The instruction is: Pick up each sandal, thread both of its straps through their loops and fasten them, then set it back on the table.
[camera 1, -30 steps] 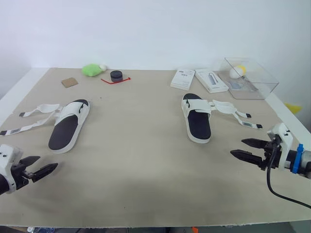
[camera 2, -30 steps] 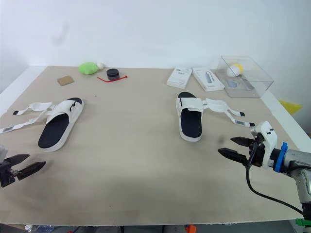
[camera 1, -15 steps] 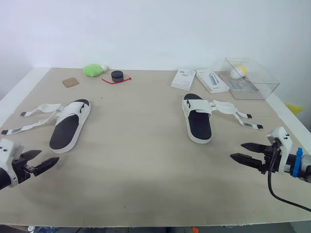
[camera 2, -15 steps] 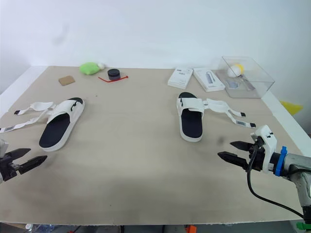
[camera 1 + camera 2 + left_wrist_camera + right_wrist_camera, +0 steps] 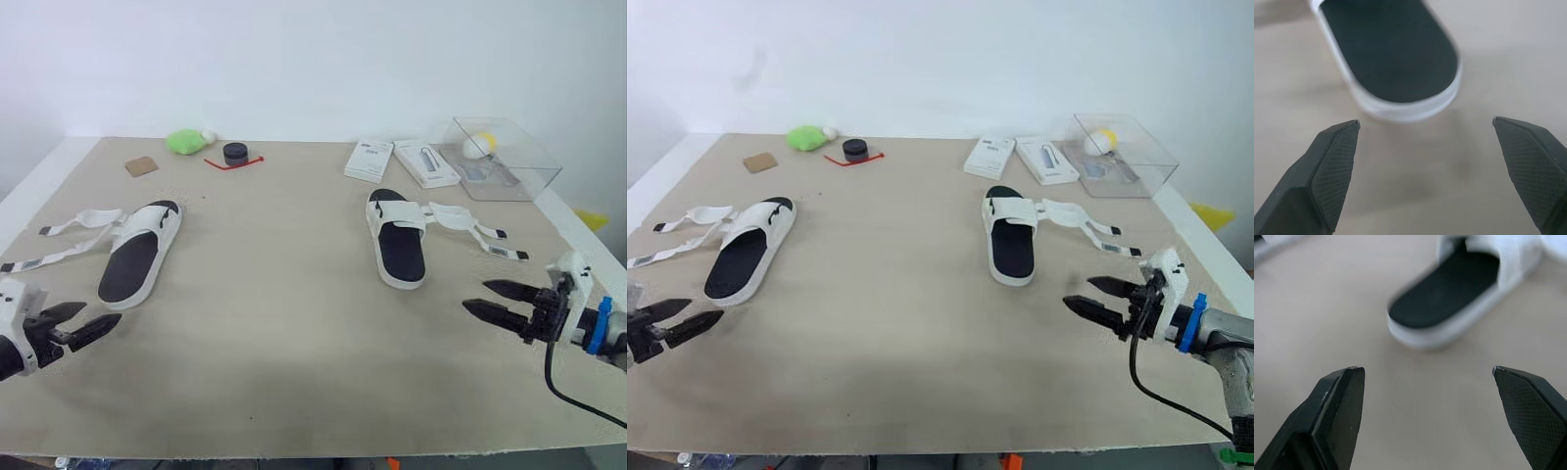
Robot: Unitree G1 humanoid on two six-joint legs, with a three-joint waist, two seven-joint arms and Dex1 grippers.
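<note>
Two white sandals with black insoles lie flat on the tan table. The left sandal (image 5: 137,252) has both straps (image 5: 69,238) splayed out toward the table's left edge. The right sandal (image 5: 398,240) has its straps (image 5: 478,231) trailing to the right, unfastened. My left gripper (image 5: 81,324) hovers open near the front left edge, just in front of the left sandal's heel (image 5: 1400,73). My right gripper (image 5: 490,300) is open at the front right, pointing at the right sandal's heel (image 5: 1449,298) from a short distance.
Along the back stand a clear plastic box (image 5: 505,157) holding a yellow ball, two white flat boxes (image 5: 402,161), a black round cap (image 5: 234,153) on a red tie, a green lump (image 5: 186,141) and a small brown square (image 5: 140,165).
My left gripper has crept slightly right toward the left sandal. My right gripper has lifted and moved a little toward the right sandal. Both stay open; the sandals have not moved.
</note>
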